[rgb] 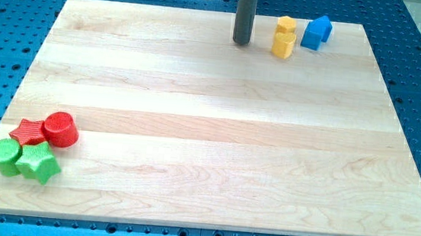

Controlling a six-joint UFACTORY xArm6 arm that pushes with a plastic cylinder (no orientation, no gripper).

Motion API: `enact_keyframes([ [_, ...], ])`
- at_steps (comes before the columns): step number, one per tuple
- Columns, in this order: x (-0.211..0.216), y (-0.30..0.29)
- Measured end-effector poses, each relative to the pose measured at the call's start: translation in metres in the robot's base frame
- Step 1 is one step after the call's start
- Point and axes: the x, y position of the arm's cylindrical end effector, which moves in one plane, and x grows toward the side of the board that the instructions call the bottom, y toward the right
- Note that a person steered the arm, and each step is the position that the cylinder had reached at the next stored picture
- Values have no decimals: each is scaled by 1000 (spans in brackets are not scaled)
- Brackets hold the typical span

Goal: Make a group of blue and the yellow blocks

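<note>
up at the view's top the dark rod comes straight down onto the wooden board [209, 133], and my tip [241, 42] rests on the wood just to the view's left of the yellow blocks [284, 36], apart from them by a narrow strip of bare board. there are no jaws on this arm at all, only the rod, so nothing is being held; anything it does, it does by shoving from the side.

the yellow blocks look like a hexagon and a heart-like piece just in front of it, though its exact shape is hard to make out. just to their right, near the board's top right corner, sit two blue blocks [317, 32], a cube and a triangle close together. the two colours are near each other with a slim gap between them, so i'd judge the grouping nearly or already done; a small nudge toward the view's right from where the tip stands would close that gap.

well apart, down at the view's bottom left, the other colours huddle together: a red round block [60, 128], a red star block [29, 132], a green round block [5, 156] and a green star block [38, 163], touching or almost so. they lie clear of the tip, so they're in no danger of being mixed in. the one risk i see is pushing too hard and sliding blue off the top edge.
</note>
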Motion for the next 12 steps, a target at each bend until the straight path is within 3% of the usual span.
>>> enact_keyframes([
  [1, 0, 0],
  [2, 53, 2],
  [3, 94, 68],
  [4, 74, 187],
  [5, 12, 257],
  [6, -31, 288],
  [8, -53, 274],
  [10, -74, 191],
  [11, -74, 190],
  [12, -51, 132],
])
